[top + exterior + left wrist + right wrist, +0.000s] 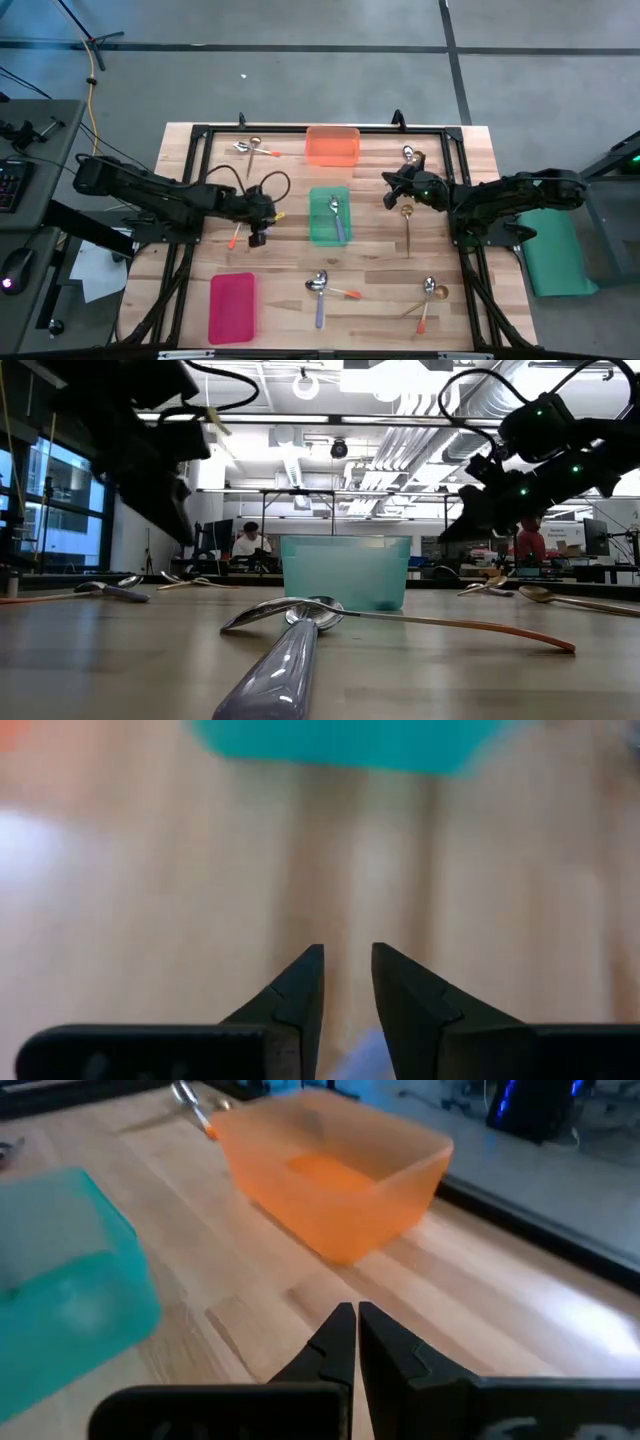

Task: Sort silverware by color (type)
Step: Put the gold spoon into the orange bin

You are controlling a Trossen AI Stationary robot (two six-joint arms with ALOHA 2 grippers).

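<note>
Hovering left claw (257,237) over worktop (280,270), fingers parted, grasping nothing | orange-handled spoon (236,236) lies just beside it, left of green tray (329,235) | right claw (388,196) clenched, empty | risk: descending off-centre nudges spoon aside, missing thin handle

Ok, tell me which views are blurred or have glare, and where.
Left wrist view: everything past the left hand is blurred, the green tray only a smear. Low view: the near purple spoon handle is out of focus, and the ceiling lights glare. Right wrist view: the orange tray is soft-edged. High view: evenly lit.
</note>
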